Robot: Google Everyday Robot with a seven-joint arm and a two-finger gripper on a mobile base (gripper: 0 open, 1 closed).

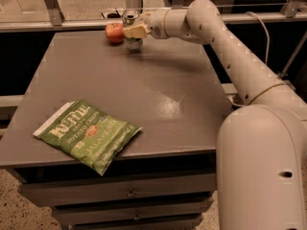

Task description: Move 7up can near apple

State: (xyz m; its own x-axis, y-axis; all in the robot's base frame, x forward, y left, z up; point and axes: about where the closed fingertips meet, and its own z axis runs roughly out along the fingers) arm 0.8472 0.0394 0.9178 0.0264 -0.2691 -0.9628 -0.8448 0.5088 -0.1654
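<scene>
The 7up can (130, 19), silver with a silver top, stands at the far edge of the grey table (158, 90), just right of the red apple (114, 32). My gripper (133, 30) reaches in from the right on the white arm and is shut on the can, its pale fingers (135, 31) covering the can's middle. The can's base is at or just above the table top, about a finger's width from the apple.
A green Kettle chip bag (86, 134) lies flat at the table's near left corner. My white arm (230, 47) spans the table's far right side. A rail and glass panel (72, 25) run behind the far edge. Drawers (129, 190) sit below the top.
</scene>
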